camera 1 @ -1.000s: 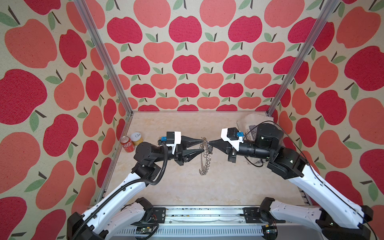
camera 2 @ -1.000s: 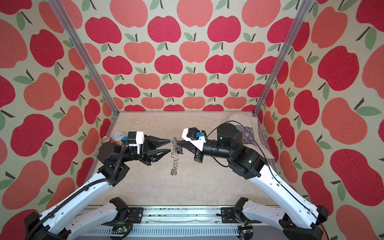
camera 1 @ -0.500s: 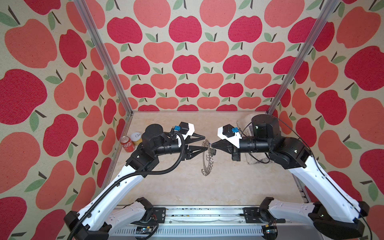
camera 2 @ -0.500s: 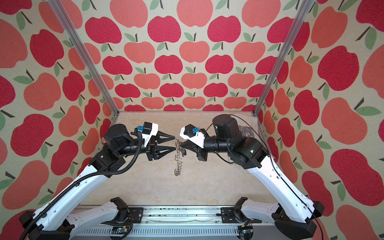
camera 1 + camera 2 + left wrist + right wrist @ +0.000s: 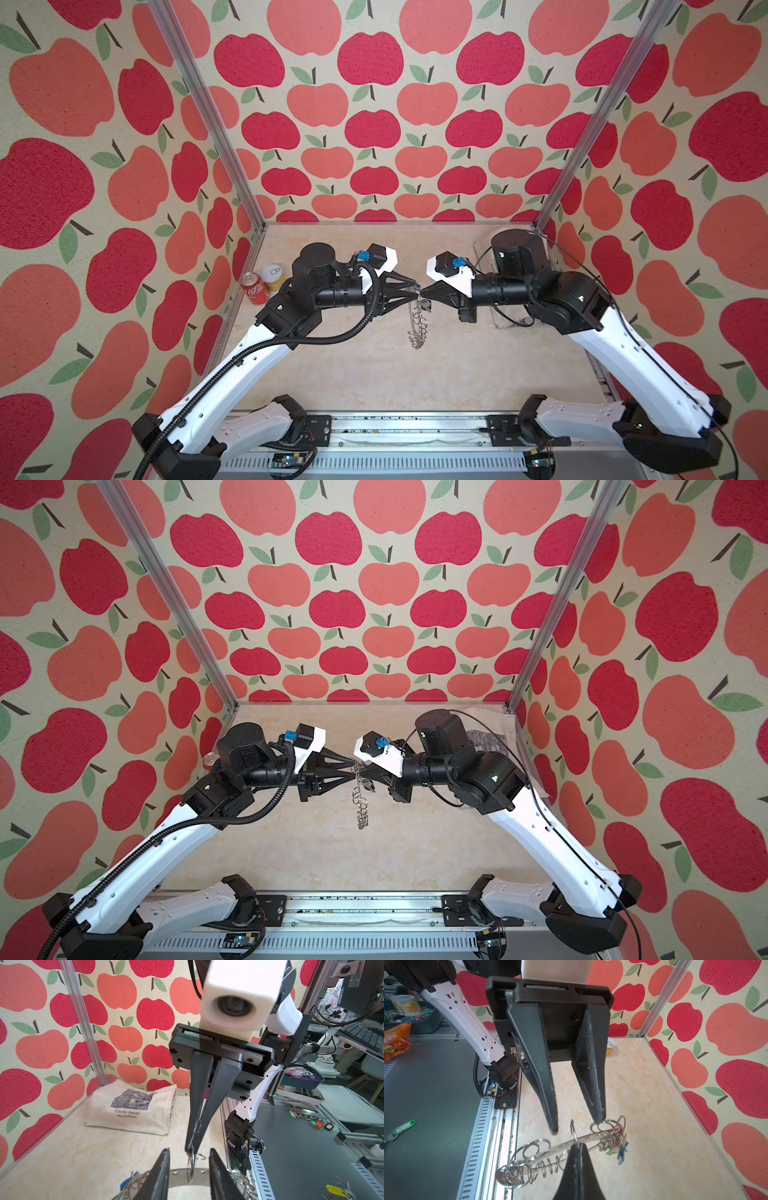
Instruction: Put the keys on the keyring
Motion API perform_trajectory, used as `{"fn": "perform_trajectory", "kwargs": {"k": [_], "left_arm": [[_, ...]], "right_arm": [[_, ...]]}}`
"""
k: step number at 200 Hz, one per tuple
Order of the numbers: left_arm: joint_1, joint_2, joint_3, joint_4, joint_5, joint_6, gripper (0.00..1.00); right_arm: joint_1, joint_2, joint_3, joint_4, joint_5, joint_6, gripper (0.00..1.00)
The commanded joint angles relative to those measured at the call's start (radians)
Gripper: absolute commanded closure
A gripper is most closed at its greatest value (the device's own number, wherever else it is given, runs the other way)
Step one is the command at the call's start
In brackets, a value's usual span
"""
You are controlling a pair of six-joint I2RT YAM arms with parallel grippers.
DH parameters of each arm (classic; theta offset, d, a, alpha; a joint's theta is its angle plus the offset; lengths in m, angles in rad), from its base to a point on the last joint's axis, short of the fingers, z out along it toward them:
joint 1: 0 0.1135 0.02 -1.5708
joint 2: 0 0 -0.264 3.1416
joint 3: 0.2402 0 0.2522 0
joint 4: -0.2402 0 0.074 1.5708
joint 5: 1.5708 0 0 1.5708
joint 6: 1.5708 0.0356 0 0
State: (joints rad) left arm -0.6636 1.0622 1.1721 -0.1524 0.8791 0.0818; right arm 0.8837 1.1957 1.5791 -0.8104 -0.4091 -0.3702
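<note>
The keyring (image 5: 417,326) hangs edge-on above the table in both top views, a silver disc (image 5: 588,1138) fringed with wire rings. My right gripper (image 5: 578,1147) is shut on one wire ring (image 5: 572,1129) at the disc's upper rim and carries the whole thing. The left gripper (image 5: 189,1167) faces it tip to tip, open, its fingers (image 5: 553,1124) on either side of that same ring. A blue tag (image 5: 622,1155) and a green bit hang in a bunch of rings at one end of the disc. The keys themselves are too small to make out.
A red can (image 5: 254,289) and a yellow can (image 5: 274,275) stand by the left wall. At the back right corner lies a folded cloth bag (image 5: 133,1107). Outside the cell on the grey bench lie a green-tagged key (image 5: 402,1127) and a yellow-tagged key (image 5: 336,1189).
My left gripper has moved right, up to the right gripper's tips, and its jaws have narrowed around the held ring. The right gripper still holds the hanging keyring.
</note>
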Motion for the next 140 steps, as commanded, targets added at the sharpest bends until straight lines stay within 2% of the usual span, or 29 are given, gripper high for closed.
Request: {"fn": "perform_trajectory", "kwargs": {"k": [1,140], "left_arm": [[-0.01,0.008,0.041,-0.031,0.031,0.016,0.71],[-0.038,0.021,0.057,-0.045,0.002,0.036,0.91]], "right_arm": [[0.008,-0.009,0.042,0.007,0.014,-0.016,1.0],[0.017,-0.012,0.03,0.021,0.02,-0.016,1.0]]}}
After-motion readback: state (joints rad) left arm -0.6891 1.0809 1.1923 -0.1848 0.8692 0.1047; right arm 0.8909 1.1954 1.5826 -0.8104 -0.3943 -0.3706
